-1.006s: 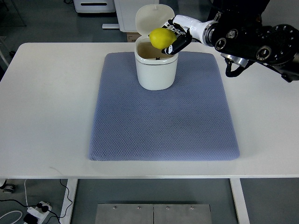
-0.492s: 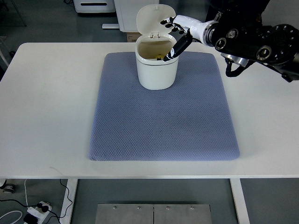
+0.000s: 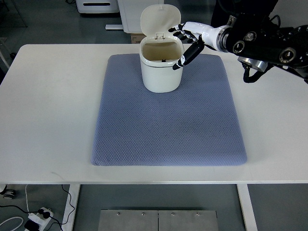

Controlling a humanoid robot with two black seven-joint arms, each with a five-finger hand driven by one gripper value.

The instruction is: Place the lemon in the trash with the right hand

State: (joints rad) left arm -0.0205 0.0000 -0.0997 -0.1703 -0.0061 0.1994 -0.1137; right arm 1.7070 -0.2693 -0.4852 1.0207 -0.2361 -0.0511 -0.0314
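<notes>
A white trash bin (image 3: 161,72) stands on the far part of the grey-blue mat (image 3: 168,120), its lid (image 3: 159,19) tipped up and back. Its inside looks dark, and no lemon shows in this frame. My right hand (image 3: 186,44) hovers at the bin's right rim, fingers spread and holding nothing. Its arm (image 3: 262,41) enters from the upper right. No left arm is visible.
The mat lies on a white table (image 3: 43,110). Beyond the table's far edge stand white cabinets (image 3: 98,6) on the floor. A power strip and cables (image 3: 36,216) lie on the floor at the lower left.
A second ago my right hand held the yellow lemon over the bin. The lemon dropped in and is gone from sight; the hand has opened and drawn slightly right.
</notes>
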